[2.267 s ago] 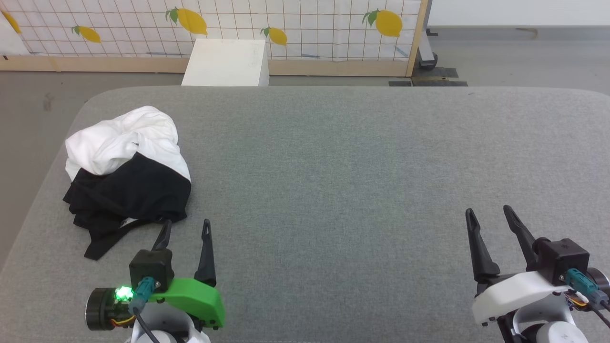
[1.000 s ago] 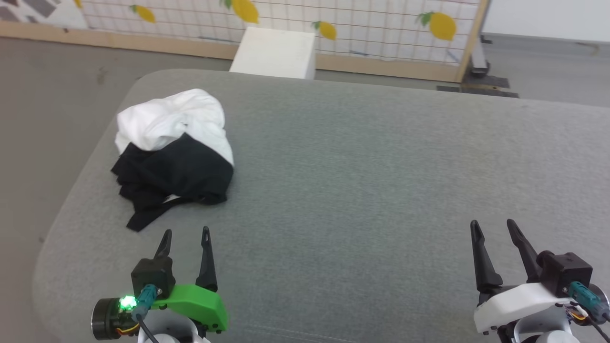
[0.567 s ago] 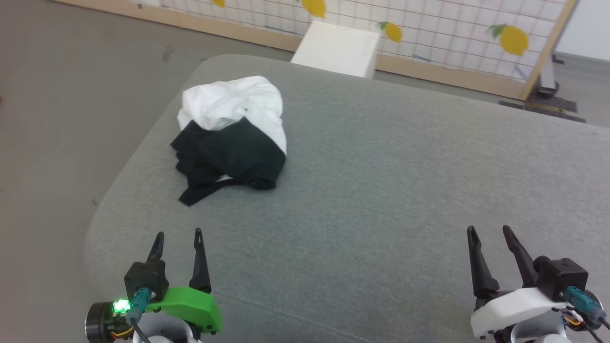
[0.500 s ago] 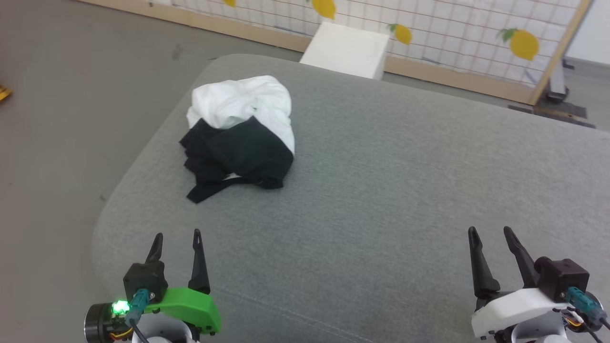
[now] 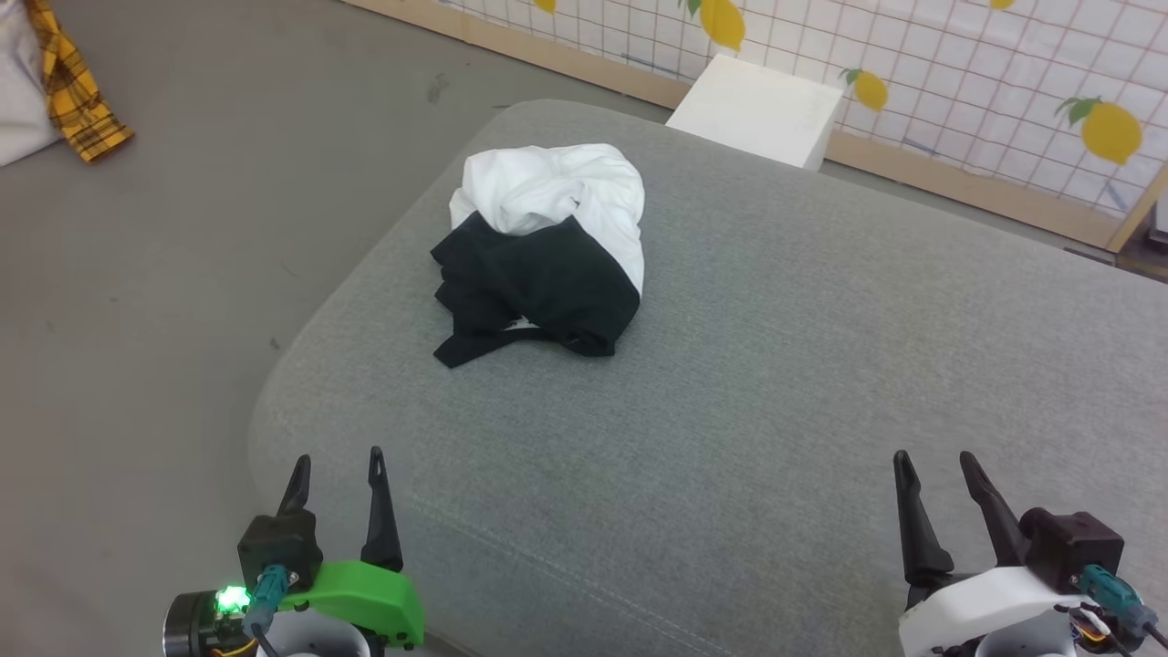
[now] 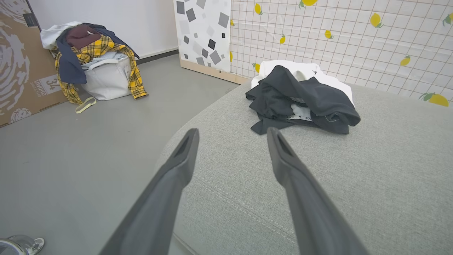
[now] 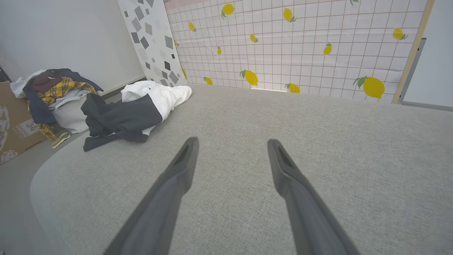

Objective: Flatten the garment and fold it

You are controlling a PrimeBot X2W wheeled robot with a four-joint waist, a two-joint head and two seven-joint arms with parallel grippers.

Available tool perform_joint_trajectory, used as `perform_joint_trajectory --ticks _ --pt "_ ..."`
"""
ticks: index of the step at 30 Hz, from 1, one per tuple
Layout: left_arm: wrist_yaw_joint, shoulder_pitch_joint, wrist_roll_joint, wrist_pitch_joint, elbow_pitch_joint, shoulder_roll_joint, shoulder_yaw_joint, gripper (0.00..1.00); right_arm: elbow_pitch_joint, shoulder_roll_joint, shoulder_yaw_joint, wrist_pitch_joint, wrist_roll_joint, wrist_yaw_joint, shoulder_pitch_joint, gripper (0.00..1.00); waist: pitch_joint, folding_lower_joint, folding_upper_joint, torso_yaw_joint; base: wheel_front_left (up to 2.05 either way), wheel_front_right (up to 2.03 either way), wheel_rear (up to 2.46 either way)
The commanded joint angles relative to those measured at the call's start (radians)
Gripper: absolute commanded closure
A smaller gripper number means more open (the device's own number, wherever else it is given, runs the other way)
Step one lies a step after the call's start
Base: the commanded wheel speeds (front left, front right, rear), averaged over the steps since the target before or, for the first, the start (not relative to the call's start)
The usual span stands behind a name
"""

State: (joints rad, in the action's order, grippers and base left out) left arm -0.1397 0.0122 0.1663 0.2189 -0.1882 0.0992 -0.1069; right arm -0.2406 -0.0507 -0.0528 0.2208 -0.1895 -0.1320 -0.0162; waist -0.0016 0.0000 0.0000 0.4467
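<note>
The head camera has swung left, so the garment (image 5: 546, 246) now sits upper centre of the head view instead of at its left. It has not shifted on the cushion (image 5: 776, 383) and is still a crumpled heap, so the robot is probably only lining up. The left gripper (image 5: 338, 458), lower left, and the right gripper (image 5: 933, 456), lower right, gape empty, well short of it. Nothing lies between. A white box (image 5: 757, 109) stands behind, and a clothes pile (image 6: 92, 56) is on the floor.

Both grippers low in frame, jaws wide apart.
Left gripper (image 5: 338, 456), green-cased, sits at the lower left of the head view; right gripper (image 5: 933, 456), white-cased, at the lower right. Both point their dark fingers (image 5: 380, 511) up-frame, holding nothing.
</note>
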Motion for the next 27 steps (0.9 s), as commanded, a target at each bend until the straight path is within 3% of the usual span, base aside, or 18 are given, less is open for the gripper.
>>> perform_joint_trajectory --ticks 1,17,27 --pt "-0.011 -0.012 0.012 0.011 -0.007 0.01 -0.003 0.0 -0.008 0.0 0.003 0.009 -0.01 0.001 -0.01 0.0 0.0 0.0 0.0 0.01 0.0 0.0 0.0" --pt "-0.037 -0.015 0.055 0.039 -0.022 0.021 -0.018 0.0 -0.032 0.001 -0.006 0.022 -0.032 0.001 -0.003 0.0 0.013 0.0 0.0 0.028 0.0 0.0 0.0" --pt "0.009 0.165 0.092 0.003 -0.016 0.04 -0.013 0.0 0.002 0.001 -0.006 -0.004 -0.018 0.001 0.031 0.0 0.066 0.0 0.0 -0.027 0.0 0.0 0.0"
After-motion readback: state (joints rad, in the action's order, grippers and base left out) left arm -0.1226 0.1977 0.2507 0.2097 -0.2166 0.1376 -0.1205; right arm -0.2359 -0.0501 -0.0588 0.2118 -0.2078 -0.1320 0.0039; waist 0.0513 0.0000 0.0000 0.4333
